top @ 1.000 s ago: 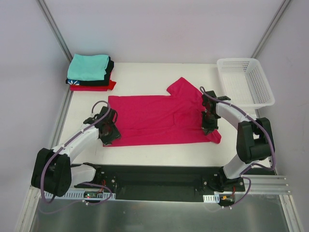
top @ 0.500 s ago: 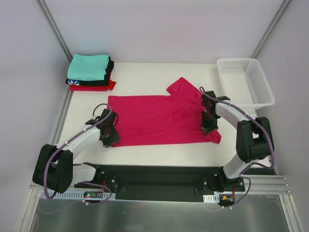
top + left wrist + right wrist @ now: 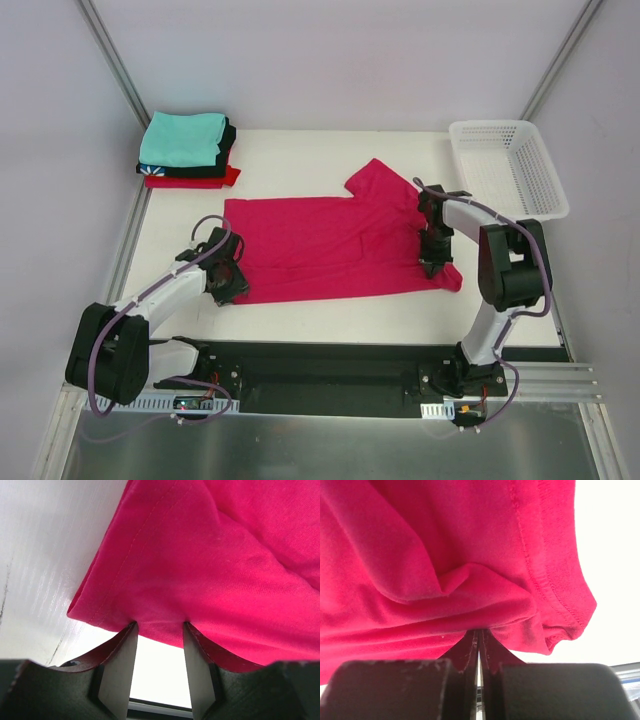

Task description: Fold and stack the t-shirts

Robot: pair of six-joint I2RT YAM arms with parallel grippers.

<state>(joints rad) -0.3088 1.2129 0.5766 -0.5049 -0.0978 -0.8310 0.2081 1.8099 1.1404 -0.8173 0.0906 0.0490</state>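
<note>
The crimson-pink t-shirt [image 3: 330,245] lies spread on the white table, one sleeve pointing to the far side. My left gripper [image 3: 228,283] is at its near-left corner. In the left wrist view the gripper [image 3: 158,627] is open, and the shirt's hem [image 3: 200,580] lies across its fingertips. My right gripper [image 3: 432,262] is at the shirt's right end. In the right wrist view it [image 3: 479,631] is shut on a bunched fold of the shirt [image 3: 470,580]. Folded teal [image 3: 183,138], black [image 3: 226,150] and red [image 3: 192,181] t-shirts are stacked at the far left.
A white plastic mesh basket [image 3: 508,170] stands at the far right corner of the table [image 3: 330,160]. Metal frame posts rise at both far corners. The arms' black base plate runs along the near edge.
My left gripper has moved a little nearer, down to the shirt's near-left corner. The right arm's elbow has swung inward while its gripper stayed on the shirt's right end.
</note>
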